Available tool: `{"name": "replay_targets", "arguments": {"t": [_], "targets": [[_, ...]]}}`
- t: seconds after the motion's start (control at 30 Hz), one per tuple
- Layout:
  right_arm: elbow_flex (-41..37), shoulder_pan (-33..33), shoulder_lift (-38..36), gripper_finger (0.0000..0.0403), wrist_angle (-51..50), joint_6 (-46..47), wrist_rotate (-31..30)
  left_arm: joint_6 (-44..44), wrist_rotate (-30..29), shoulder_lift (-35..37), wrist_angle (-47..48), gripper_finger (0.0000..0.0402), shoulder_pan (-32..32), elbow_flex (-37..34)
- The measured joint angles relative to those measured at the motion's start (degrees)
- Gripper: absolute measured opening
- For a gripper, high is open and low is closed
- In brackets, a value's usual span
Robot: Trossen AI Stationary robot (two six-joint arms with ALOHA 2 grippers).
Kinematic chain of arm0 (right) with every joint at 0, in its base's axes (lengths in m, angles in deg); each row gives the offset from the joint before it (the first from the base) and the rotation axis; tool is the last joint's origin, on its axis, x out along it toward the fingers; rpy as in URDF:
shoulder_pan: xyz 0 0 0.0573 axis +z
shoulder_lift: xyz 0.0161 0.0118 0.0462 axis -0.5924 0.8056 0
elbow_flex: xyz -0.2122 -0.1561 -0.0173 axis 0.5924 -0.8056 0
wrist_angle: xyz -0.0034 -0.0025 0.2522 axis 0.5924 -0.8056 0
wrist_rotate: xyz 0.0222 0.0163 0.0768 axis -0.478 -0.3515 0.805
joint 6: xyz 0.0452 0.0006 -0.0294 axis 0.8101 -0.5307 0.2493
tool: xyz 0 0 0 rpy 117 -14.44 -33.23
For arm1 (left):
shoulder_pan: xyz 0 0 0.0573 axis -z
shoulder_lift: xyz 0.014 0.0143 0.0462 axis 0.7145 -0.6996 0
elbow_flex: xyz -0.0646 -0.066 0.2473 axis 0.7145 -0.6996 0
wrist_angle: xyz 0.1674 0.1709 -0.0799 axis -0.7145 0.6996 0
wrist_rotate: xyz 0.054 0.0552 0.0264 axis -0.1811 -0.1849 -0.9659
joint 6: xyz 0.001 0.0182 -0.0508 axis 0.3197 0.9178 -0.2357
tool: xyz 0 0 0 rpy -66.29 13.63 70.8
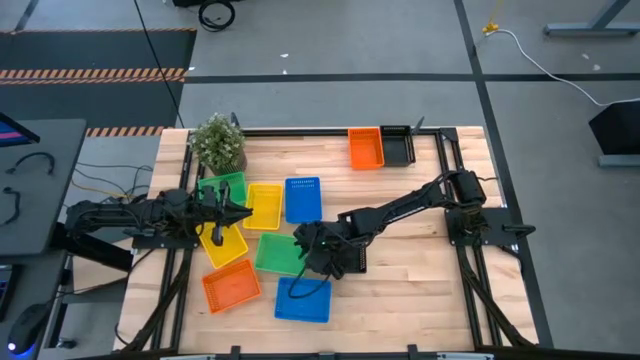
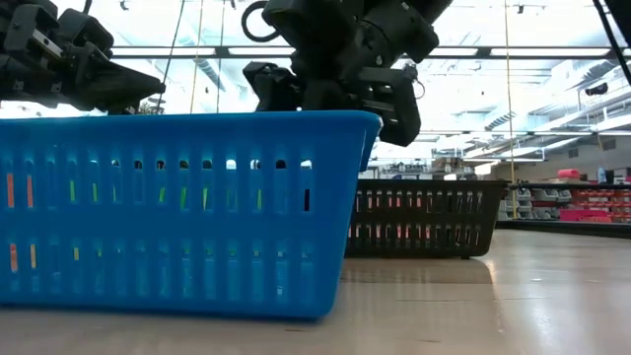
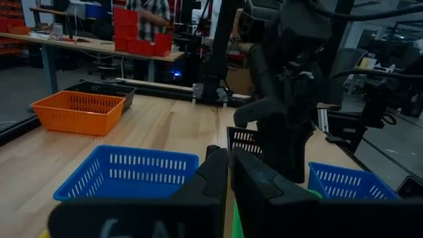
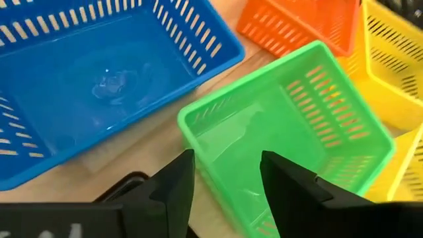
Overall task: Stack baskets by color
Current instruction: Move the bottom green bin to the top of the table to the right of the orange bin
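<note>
Several baskets lie flat on the wooden table. My right gripper [image 1: 306, 250] [image 4: 225, 178] hangs open over the right-hand end of a green basket [image 1: 278, 253] [image 4: 291, 125]. One finger stands outside that end wall and the other over the basket's inside, both clear of it. A blue basket [image 1: 303, 299] [image 4: 99, 73] lies just nearer, and a black one [image 2: 424, 217] lies under the right arm. Farther left are green [image 1: 222, 188], yellow [image 1: 264, 205], blue [image 1: 303, 198], yellow [image 1: 224, 244] and orange [image 1: 231, 287] baskets. My left gripper [image 1: 240, 212] [image 3: 228, 175] is shut and level above the left group.
An orange basket [image 1: 366, 147] and a black basket [image 1: 397, 145] sit side by side at the far edge. A potted plant [image 1: 217, 143] stands at the far left corner. Bare wood lies to the right of the blue basket, toward the near right corner.
</note>
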Motion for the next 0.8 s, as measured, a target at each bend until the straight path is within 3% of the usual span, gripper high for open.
{"name": "replay_targets", "arguments": {"t": [0.2, 0.37, 0.8], "targets": [[-0.1, -0.4, 3.1, 0.0188, 0.4, -4.3, 0.6, 0.0, 0.0, 0.0, 0.0, 0.0029, 0.0, 0.0], [0.0, -0.5, 4.9, 0.0168, 1.5, -5.2, -0.2, 0.0, 0.0, 0.1, 0.1, 0.0036, 0.0, 0.0], [0.3, -0.1, 3.1, 0.0015, 1.5, -4.0, -0.2, 0.0, 0.0, -0.8, 0.1, 0.0025, 0.0, 0.0]]}}
